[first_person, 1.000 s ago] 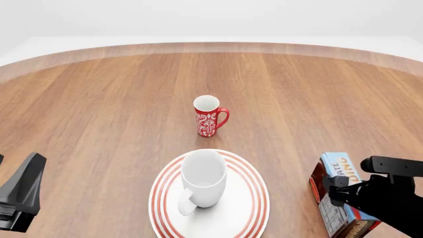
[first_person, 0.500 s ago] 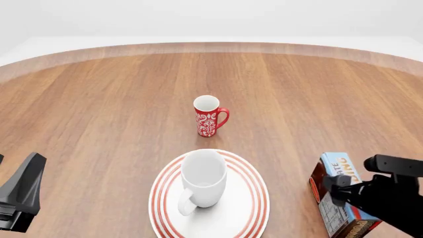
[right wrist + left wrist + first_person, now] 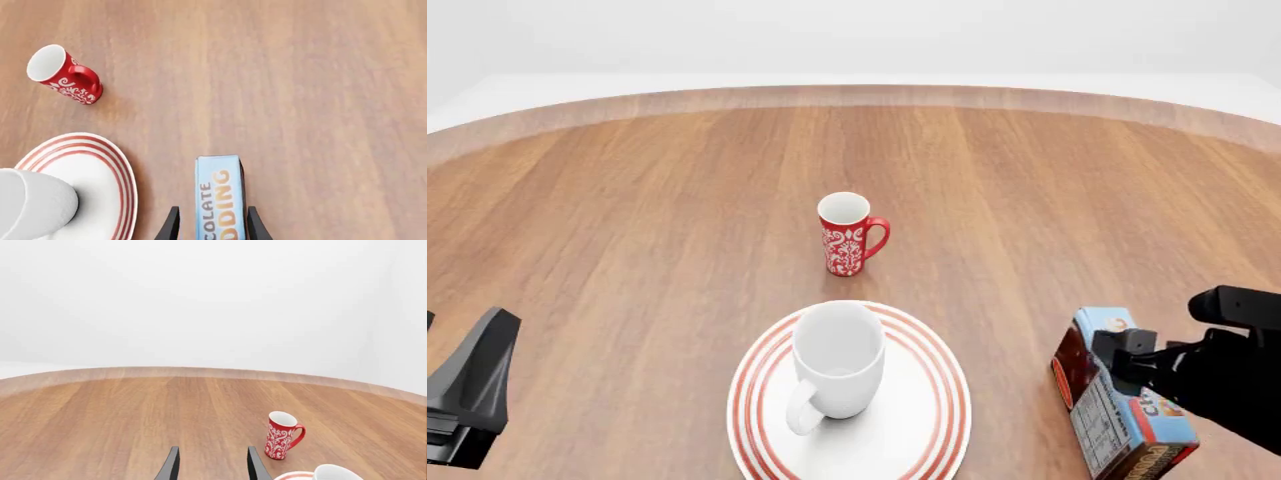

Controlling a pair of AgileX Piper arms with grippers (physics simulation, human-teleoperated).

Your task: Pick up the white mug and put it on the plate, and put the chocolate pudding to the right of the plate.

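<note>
White mug upright on plate; pudding at plate's 3 o'clock, right gripper straddling it.
Mug glossy, plain white, handle toward 7 o'clock, sits near plate centre. Plate round, white, red rings at rim, close to table's near edge. Pudding carton rectangular, light blue face, dark brown sides, standing just beside plate, not touching. Right fingers spread either side of carton; contact cannot tell. Left gripper at 9 o'clock, well apart, fingers spread, nothing between. Red mug slim, patterned, at 12 o'clock of plate, apart. Table wood-grain, curved far edge; wide bare wood left, right and beyond red mug.
</note>
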